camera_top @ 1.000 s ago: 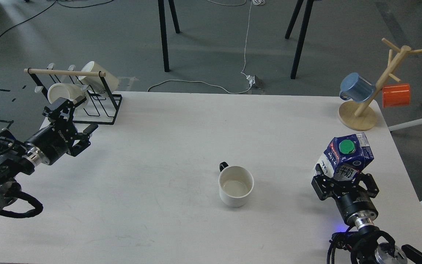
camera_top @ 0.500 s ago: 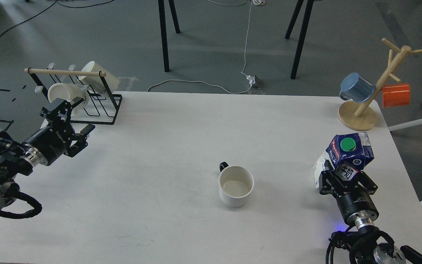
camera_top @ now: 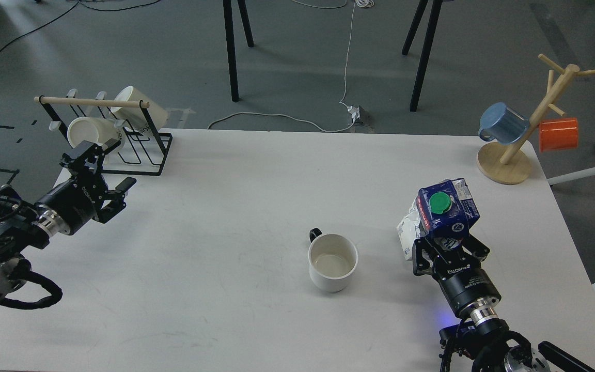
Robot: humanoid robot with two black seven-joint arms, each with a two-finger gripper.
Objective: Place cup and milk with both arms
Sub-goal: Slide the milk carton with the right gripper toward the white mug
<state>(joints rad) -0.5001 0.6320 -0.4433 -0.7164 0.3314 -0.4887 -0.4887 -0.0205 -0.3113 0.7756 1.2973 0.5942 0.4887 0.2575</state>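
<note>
Grey floor and cables behind, white table (camera_top: 256, 170) in front of me, and we're mid-task. My right gripper (camera_top: 444, 243) is clenched around the lower body of the milk carton (camera_top: 444, 209), which sits in the grasp tilted, green cap facing up toward the camera. It's on the right half of the table, near the white cup (camera_top: 332, 261), which stands upright and empty near the middle, handle pointing away from me.

Over on the left, my left gripper (camera_top: 91, 155) hovers just in front of the wire rack (camera_top: 122, 139) holding two cream mugs; its fingers look parted and hold nothing, though it's seen at an awkward angle.

Risks now: that carton is tilted, so if I let go before squaring it to the surface it could topple, maybe toward the cup. Swinging it further left could clip the cup's rim and knock it over. On the other side, my left gripper is close enough to the rack that a careless sweep could snag the wire frame.
</note>
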